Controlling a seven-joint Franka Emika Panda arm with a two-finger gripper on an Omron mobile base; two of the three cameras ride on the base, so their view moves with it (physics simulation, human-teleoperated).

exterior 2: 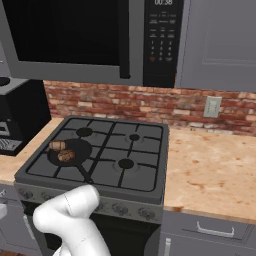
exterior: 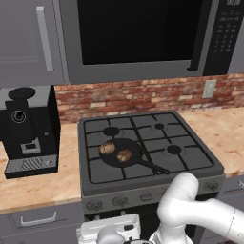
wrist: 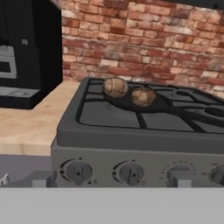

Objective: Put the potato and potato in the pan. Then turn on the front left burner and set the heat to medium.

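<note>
Setting: brick-backed kitchen run, black stove (exterior: 209, 164) set between tan counters (exterior 2: 215, 165), coffee machine (exterior: 28, 128) on its left.
Load: both potatoes, one (wrist: 115, 87) and its twin (wrist: 143, 97), lie close together in the pan (exterior: 121, 152) on the front left burner; loading judged complete.
Step in hand: reach for the leftmost knob (wrist: 78, 171) on the front panel.
Method: approach square-on, close on the knob's ridge, rotate only to the middle setting.
Claw: jaws fully apart, holding nothing.
Relation: pan above and beyond the claw, well apart; knobs near.
</note>
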